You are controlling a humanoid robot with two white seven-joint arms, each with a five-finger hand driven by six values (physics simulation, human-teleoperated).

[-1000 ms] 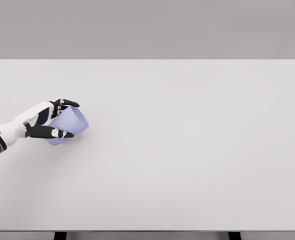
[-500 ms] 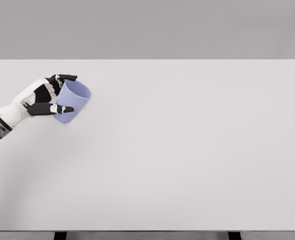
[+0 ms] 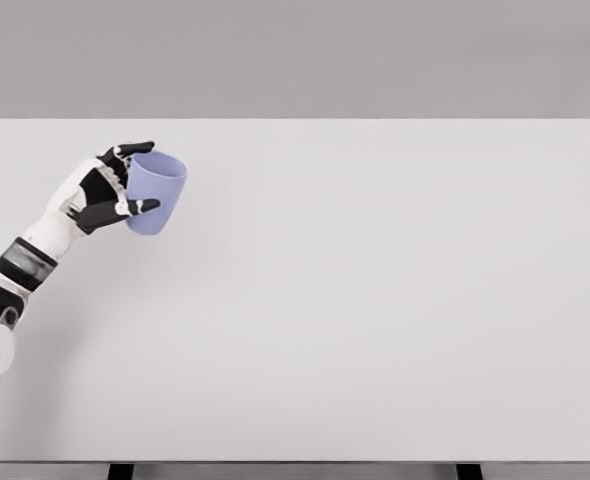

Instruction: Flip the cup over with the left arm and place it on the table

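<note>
Wide, flat, matte white rectangular table (image 3: 375, 320) fills nearly the whole head view, far edge running straight under a plain grey backdrop. Two dark legs just show below its near edge.

White segmented left arm (image 3: 15, 280) comes in from the lower left: rounded white shell at the picture's edge, a dark band, then forearm angling up and to the right.

Left hand (image 3: 100, 188), white back with black fingers, sits over the table's far-left area. Closed around the cup from the cup's left side. One black finger (image 3: 135, 148) hooks over the top at the rim's left edge; another digit with a white joint lies across the front of the wall, about mid-height, tip pointing right. Palm is pressed to the cup's left wall, so the hand covers that side and the right side is bare.

Small pale lavender-blue plastic cup (image 3: 157, 195), smooth, no handle, tapering toward the base. Mouth is up, close to upright, leaning slightly; rim is the widest part, at the top. It lies immediately right of the palm, touching it. Cannot tell whether the base touches the tabletop or hangs just above it; no clear contact shadow under it.
</note>
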